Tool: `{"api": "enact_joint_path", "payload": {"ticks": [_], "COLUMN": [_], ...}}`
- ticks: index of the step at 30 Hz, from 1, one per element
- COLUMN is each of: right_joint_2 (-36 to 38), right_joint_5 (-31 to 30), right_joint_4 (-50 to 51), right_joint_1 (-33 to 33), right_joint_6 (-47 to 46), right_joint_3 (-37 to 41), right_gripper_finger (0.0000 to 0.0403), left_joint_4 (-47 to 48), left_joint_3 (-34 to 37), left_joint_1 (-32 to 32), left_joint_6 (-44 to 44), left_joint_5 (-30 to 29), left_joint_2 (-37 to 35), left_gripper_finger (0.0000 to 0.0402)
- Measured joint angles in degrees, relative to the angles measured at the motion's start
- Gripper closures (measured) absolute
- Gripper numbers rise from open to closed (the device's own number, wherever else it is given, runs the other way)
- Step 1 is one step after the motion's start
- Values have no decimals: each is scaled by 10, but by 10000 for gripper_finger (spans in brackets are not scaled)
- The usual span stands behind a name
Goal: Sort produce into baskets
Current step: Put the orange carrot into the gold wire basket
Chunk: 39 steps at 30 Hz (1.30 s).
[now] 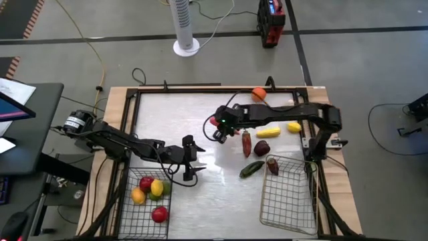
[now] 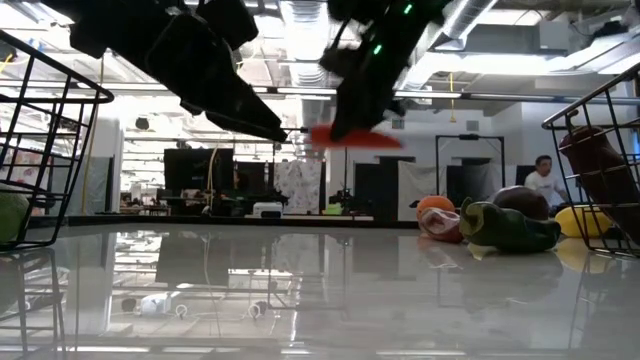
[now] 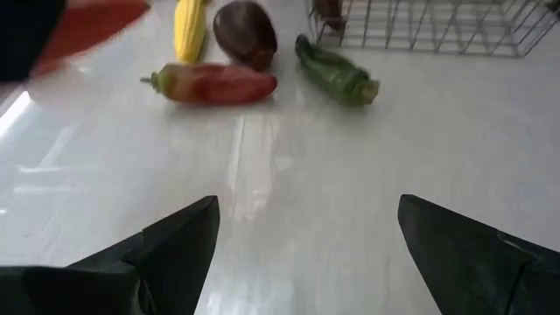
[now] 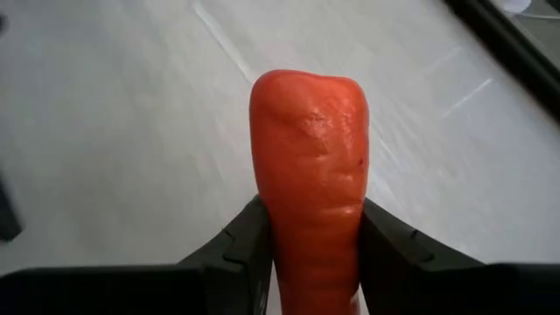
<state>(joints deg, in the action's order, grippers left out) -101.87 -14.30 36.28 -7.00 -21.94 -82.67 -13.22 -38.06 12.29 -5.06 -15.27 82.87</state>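
Observation:
My right gripper [image 1: 221, 128] hangs above the table's middle, shut on an orange-red carrot [image 4: 311, 149], which shows level and in the air in the low view [image 2: 355, 138]. My left gripper [image 1: 196, 162] stands open near the left basket [image 1: 127, 214], with nothing between its fingers [image 3: 306, 254]. That basket holds two red apples, a lemon and an orange. The right basket [image 1: 294, 207] holds one dark red piece [image 1: 272, 165]. On the table lie a red pepper [image 3: 214, 83], a dark plum [image 3: 245, 31], corn [image 3: 190, 26] and a green pepper [image 3: 337, 74]. My right gripper pinches the carrot's two sides [image 4: 273, 232] between its two fingers. The fingers slant down from the table's right side. The carrot runs forward between them, and its blunt end [image 4: 306, 92] juts past the fingertips. It is lifted clear of the table.
An orange [image 1: 259, 94] lies at the table's far edge and a lemon [image 1: 293, 126] near the right arm. Bare white tabletop [image 1: 200, 194] spreads between the two baskets. A raised dark frame [image 1: 200, 89] borders the table.

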Motion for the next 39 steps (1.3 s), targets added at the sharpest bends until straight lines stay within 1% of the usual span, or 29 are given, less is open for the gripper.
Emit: {"api": "enact_joint_path", "payload": {"ticks": [4, 7, 10, 14, 17, 21, 25, 29, 32, 36, 39], "right_joint_2": [52, 91, 130, 172, 198, 223, 229, 211, 193, 170, 158], "right_joint_5": [-8, -12, -12, -16, -21, -21, -24, -35, -35, -36, -28], "right_joint_4": [54, 103, 152, 223, 261, 288, 349, 436, 467, 493, 521], "right_joint_1": [28, 54, 78, 117, 158, 220, 294, 377, 430, 482, 503], "right_joint_6": [-22, -38, -63, -104, -141, -213, -323, -462, -550, -640, -697], "right_joint_3": [0, 0, 3, 4, 4, 4, 4, 5, 5, 5, 5], "right_gripper_finger": [247, 247, 248, 246, 246, 246, 245, 244, 244, 241, 223], "left_joint_4": [-21, -66, -115, -173, -191, -187, -163, -127, -113, -102, -103], "left_joint_3": [0, 0, 0, 0, 0, 0, 0, 0, 0, 0, 0], "left_joint_1": [12, 20, 31, 39, 38, 38, 38, 38, 38, 38, 38], "left_joint_6": [0, 1, 16, 32, 33, 33, 33, 33, 33, 31, 33], "left_joint_5": [3, 24, 42, 43, 43, 43, 33, 25, 24, 26, 29], "left_joint_2": [0, 8, 31, 73, 92, 91, 74, 55, 40, 31, 28], "left_gripper_finger": [60, 60, 60, 60, 60, 60, 60, 60, 60, 60, 60]}}
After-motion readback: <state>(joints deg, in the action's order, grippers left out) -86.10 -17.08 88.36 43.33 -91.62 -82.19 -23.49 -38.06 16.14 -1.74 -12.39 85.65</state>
